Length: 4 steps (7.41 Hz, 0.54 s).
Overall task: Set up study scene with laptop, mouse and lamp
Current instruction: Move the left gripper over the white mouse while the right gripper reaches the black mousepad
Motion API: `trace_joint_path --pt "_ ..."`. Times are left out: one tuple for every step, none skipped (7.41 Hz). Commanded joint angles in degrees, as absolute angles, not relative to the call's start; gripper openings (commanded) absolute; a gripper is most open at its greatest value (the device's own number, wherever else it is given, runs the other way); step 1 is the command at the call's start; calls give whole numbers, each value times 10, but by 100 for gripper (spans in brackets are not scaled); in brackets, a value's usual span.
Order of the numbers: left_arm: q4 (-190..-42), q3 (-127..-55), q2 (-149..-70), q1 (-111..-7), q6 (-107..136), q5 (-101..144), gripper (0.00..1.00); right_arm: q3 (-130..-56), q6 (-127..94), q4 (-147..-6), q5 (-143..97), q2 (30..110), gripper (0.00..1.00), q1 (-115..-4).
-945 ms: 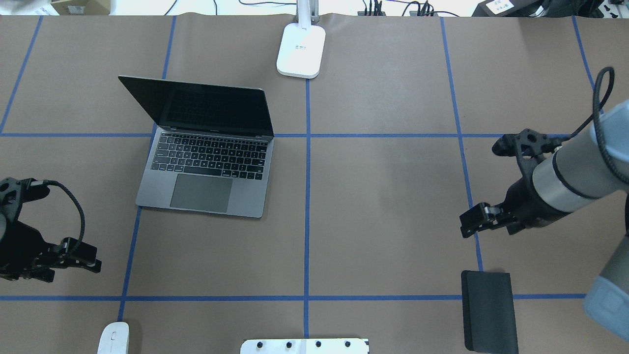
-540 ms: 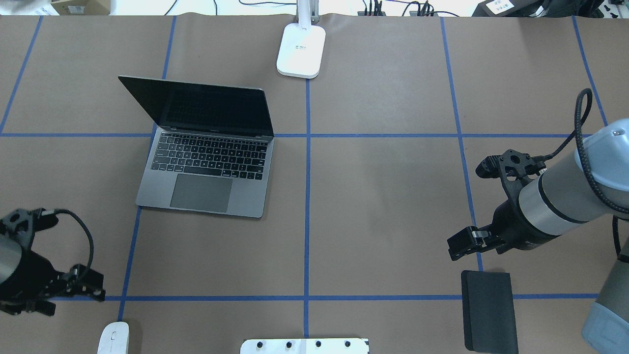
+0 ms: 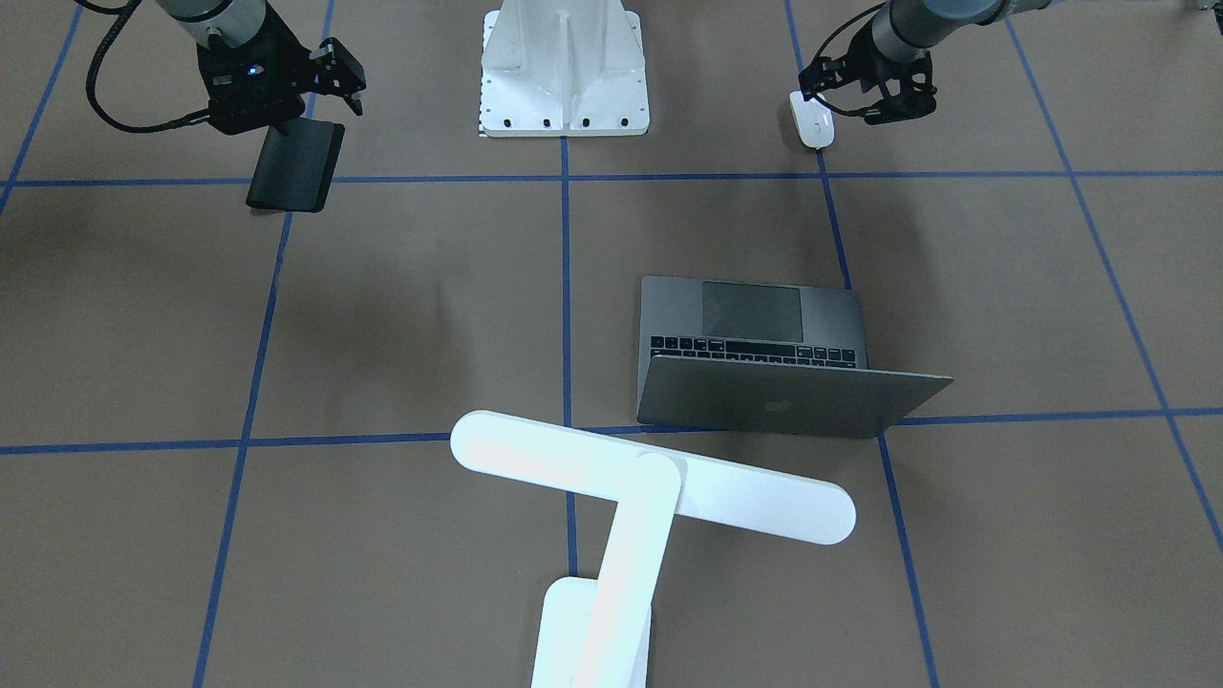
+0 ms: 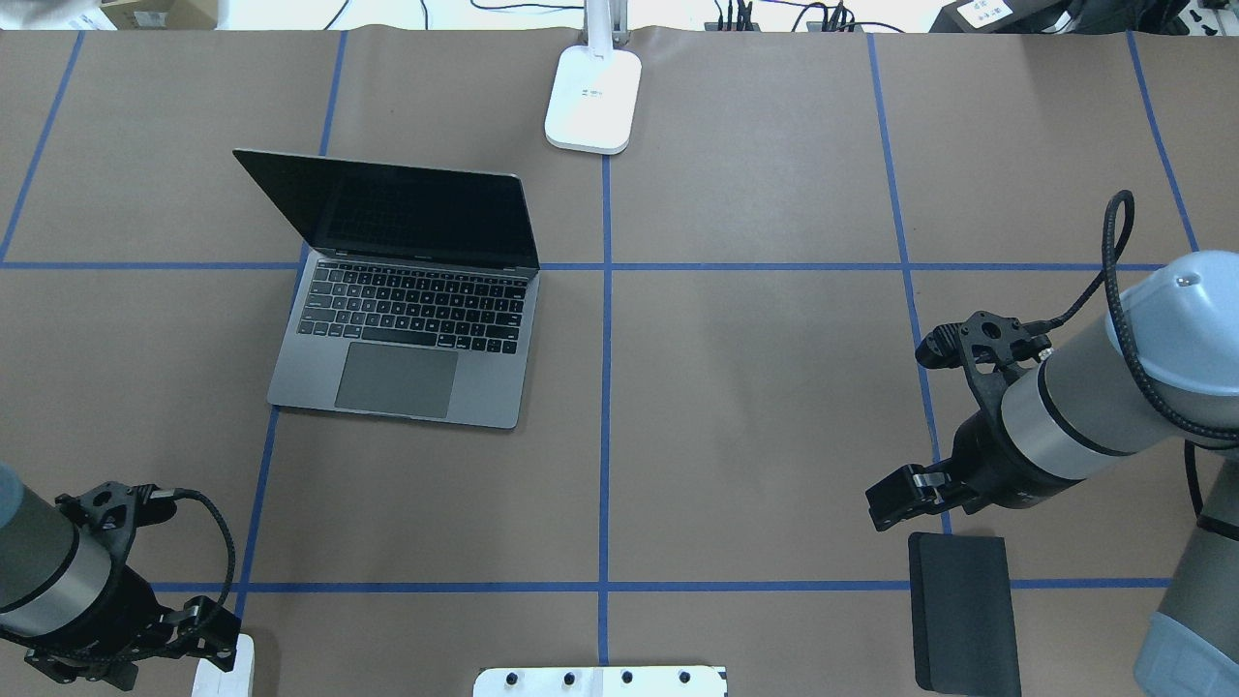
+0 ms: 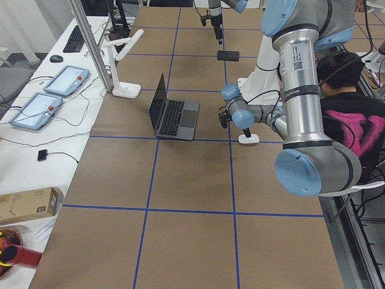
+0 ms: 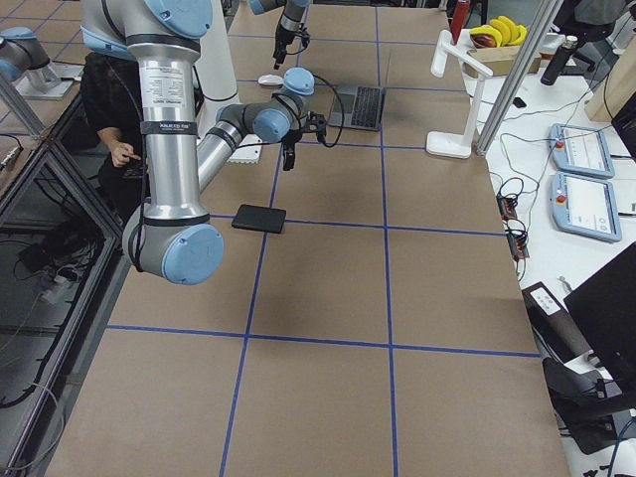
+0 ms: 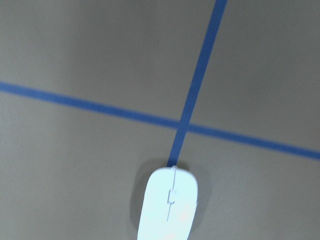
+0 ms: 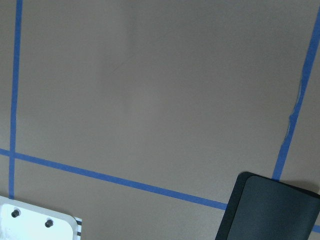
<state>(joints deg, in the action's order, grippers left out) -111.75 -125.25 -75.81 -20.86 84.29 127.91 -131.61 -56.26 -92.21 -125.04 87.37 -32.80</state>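
Observation:
The laptop [image 4: 407, 334] lies open on the left half of the table, its dark screen tilted back; its grey lid [image 3: 783, 401] faces the front camera. The white mouse [image 3: 814, 122] rests at the near table edge on a blue tape line, also in the left wrist view [image 7: 170, 205]. My left gripper [image 4: 215, 639] hovers right over it, open, hiding part of it from overhead. The lamp [image 3: 650, 473] stands at the far middle on its base [image 4: 592, 97]. My right gripper [image 4: 883, 505] is open and holds nothing, high above the table near the black mat's far corner.
A black rectangular mat [image 4: 963, 610] lies near the right front edge, also in the right wrist view [image 8: 270, 210]. The white bolted pedestal [image 4: 600, 681] sits at the front middle. Blue tape lines grid the brown table. A person [image 5: 352, 114] sits behind the robot.
My left arm has swung toward the near edge and now sits over the mouse. My right gripper has moved nearer and leftward to the mat's far corner.

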Motion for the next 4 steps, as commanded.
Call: trace_joint_path --pt "-1119 -1263 -776 -214 841 1279 99 -1303 -562 -923 -1221 901 99 -327" --pt "-1119 -1266 -778 -228 821 1278 99 -1303 -566 -922 -1221 910 99 -327" --pt "-1118 -1262 -779 -243 765 1277 99 -1304 -570 -919 -1227 926 99 -327" --pt "-1118 -1263 -778 -256 742 1276 99 -1299 -581 -901 -1231 933 99 -326"
